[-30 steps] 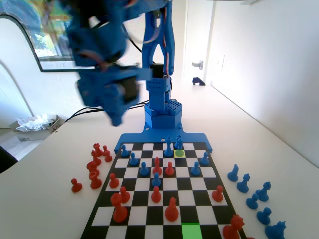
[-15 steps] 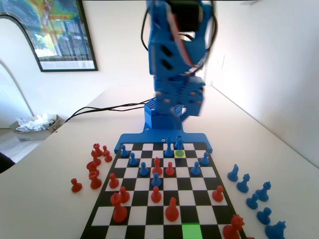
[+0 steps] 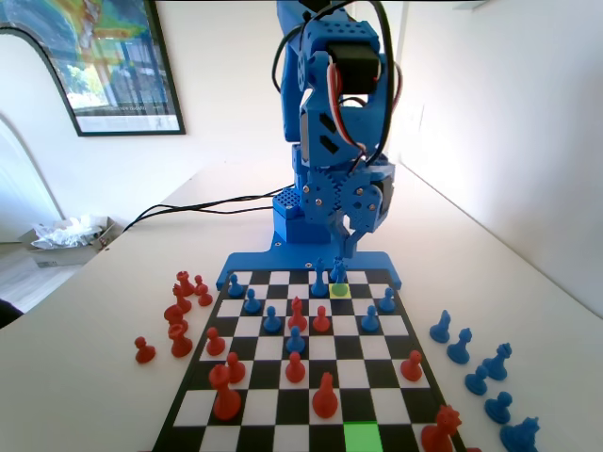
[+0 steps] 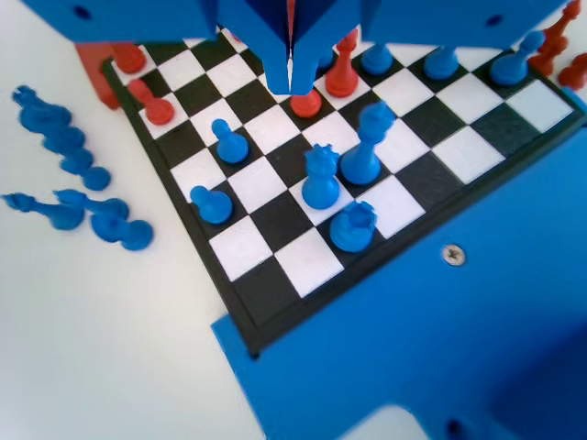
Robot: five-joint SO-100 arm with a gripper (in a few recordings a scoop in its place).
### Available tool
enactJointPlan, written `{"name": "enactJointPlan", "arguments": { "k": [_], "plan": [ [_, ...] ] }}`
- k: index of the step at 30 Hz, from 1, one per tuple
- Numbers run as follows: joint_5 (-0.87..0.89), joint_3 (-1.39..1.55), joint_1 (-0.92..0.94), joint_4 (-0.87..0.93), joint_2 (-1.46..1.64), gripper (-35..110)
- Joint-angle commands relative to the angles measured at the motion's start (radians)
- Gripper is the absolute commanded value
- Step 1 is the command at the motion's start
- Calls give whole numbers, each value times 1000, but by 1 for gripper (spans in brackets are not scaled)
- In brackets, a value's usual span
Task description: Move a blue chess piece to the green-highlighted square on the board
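- In the wrist view we see the gripper [image 4: 292, 78] hanging above the board [image 4: 266, 298] with its two jaws pressed together and nothing between them.
- In the fixed view the gripper [image 3: 341, 252] hangs over the board's far rows, near the arm's base.
- The blue chess piece [image 4: 321, 179] with the spiky crown stands below the jaws, beside a taller blue piece [image 4: 365, 147].
- The green-highlighted square [image 3: 361, 437] lies on the near edge of the board in the fixed view, well apart from the gripper.
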Motion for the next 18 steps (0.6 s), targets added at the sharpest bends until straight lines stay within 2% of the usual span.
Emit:
{"name": "enactJointPlan", "arguments": {
  "k": [1, 8, 18],
  "plan": [
    [23, 54, -35, -37, 67, 1],
    [28, 60, -72, 26, 77, 7],
    [18, 72, -60, 6, 81, 13]
  ]
}}
